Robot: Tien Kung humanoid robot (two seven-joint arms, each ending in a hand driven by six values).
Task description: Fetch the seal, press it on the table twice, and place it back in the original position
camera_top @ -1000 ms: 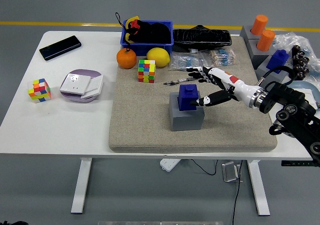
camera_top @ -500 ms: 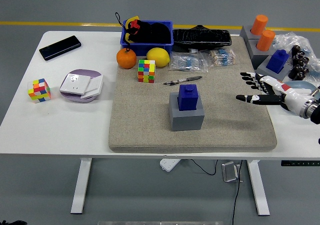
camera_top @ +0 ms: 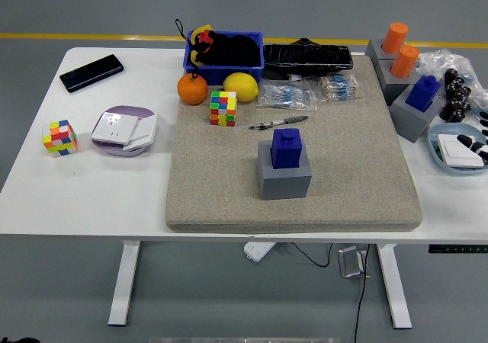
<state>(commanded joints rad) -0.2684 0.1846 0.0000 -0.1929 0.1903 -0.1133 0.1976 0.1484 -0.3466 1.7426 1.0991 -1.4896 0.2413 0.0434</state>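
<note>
since a second ago the right hand has let go of the blue seal [camera_top: 287, 146] and pulled off to the right edge; only its fingertips show now, so the hands' state can't be told. seal sits upright on its grey holder [camera_top: 284, 177], mid-mat [camera_top: 221, 183]. it looks returned. a pen [camera_top: 278, 123] lies just beyond; the mat's near side is open.

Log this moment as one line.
seal: seated on grey base | right hand: barely visible at right edge | left hand: out of view
</note>
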